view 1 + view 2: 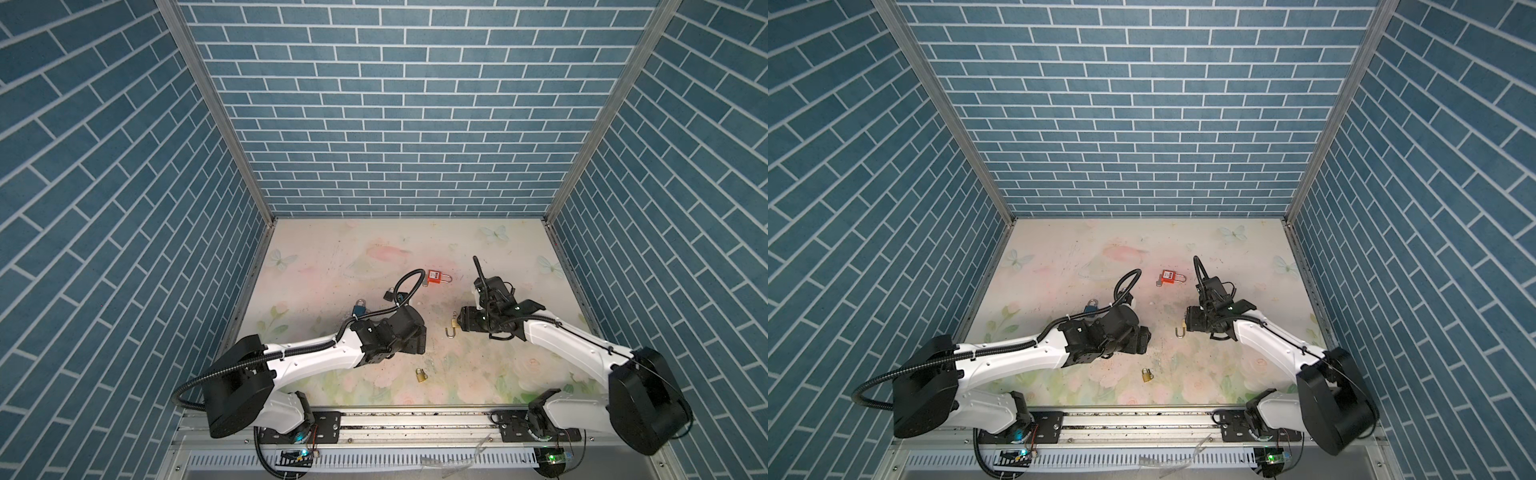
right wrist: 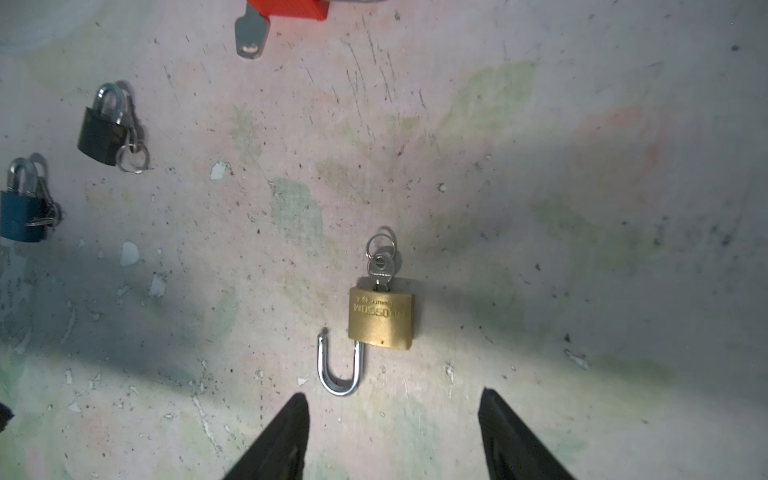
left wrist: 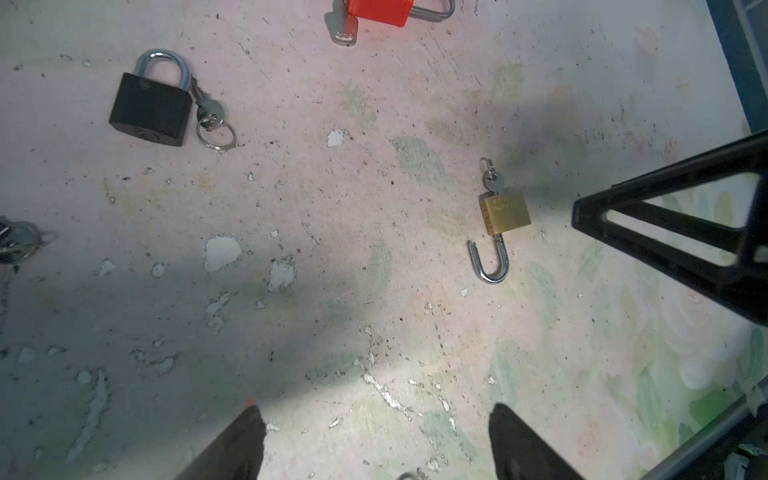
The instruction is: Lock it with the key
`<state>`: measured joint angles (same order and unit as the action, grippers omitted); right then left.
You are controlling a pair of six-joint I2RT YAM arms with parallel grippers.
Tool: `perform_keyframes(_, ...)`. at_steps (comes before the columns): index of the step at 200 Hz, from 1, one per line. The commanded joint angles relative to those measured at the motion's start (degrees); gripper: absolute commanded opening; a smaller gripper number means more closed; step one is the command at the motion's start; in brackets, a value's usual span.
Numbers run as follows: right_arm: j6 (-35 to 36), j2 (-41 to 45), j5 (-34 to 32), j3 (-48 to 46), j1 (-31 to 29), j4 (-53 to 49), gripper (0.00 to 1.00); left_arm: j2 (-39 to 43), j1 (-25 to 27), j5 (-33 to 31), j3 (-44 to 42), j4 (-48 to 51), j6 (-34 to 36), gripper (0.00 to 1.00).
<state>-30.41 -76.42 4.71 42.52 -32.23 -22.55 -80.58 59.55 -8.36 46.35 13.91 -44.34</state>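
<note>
Task's thing: the brass padlock [image 2: 381, 318] lies flat on the table [image 1: 332, 266], right of the middle, with its key [image 2: 379, 266] in the keyhole and its shackle [image 2: 340, 370] swung out, the free end clear of the body.
Right gripper [image 2: 393, 395]: jaws apart, nothing between them, poised just short of the padlock.
Left gripper [image 3: 376, 409]: jaws spread wide, empty, above bare table.
Deciding relation: the padlock lies straight ahead of the right gripper. Its long axis runs along the gripper's reach, with the shackle bend nearest the fingertips and the key farthest. The shackle sits off to one side of the body, closer to one finger than the other.
Nearer arm: the right one, by far; the left gripper is well apart, across the middle of the table.
Likely next move: pressing the shackle home, then turning the key.
Padlocks counted: five. They are the open brass one, a small brass padlock [image 1: 422, 375] near the front edge, a red padlock [image 1: 435, 277], a black padlock [image 3: 149, 109] and a blue padlock [image 2: 20, 218].
Keys counted: one in the open brass padlock, one in the red, keys on rings by the black and the blue; none can be made out at the small brass one.
Grippers counted: two.
</note>
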Motion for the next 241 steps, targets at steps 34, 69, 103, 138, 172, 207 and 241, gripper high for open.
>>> perform_keyframes(34,1.2,-8.3,-2.3,5.8,-1.3,-5.1,0.64,3.3,0.2,-1.9,-3.7,-2.9,6.6,0.86)
perform_keyframes(69,-0.5,-13.1,-4.1,10.1,-3.5,-8.2,0.63,5.6,0.2,-1.7,-6.5,-5.5,11.1,0.86)
perform_keyframes(103,-2.2,-18.1,-5.9,14.2,-5.5,-12.5,0.62,6.6,0.3,-1.7,-8.2,-6.9,14.0,0.86)
perform_keyframes(138,-4.7,-22.0,-11.0,17.2,-7.2,-15.9,0.59,8.7,0.3,-1.6,-10.5,-8.1,15.8,0.86)
perform_keyframes(172,-6.9,-24.2,-12.7,18.7,-7.2,-17.3,0.55,11.3,0.4,-2.6,-12.1,-8.4,17.3,0.86)
perform_keyframes(207,-10.9,-24.4,-11.9,19.0,-7.2,-17.3,0.51,13.0,0.3,-2.5,-13.1,-8.8,18.0,0.86)
perform_keyframes(241,-15.3,-24.9,-8.4,18.7,-7.1,-16.5,0.44,14.1,0.3,-2.3,-14.1,-9.6,18.4,0.86)
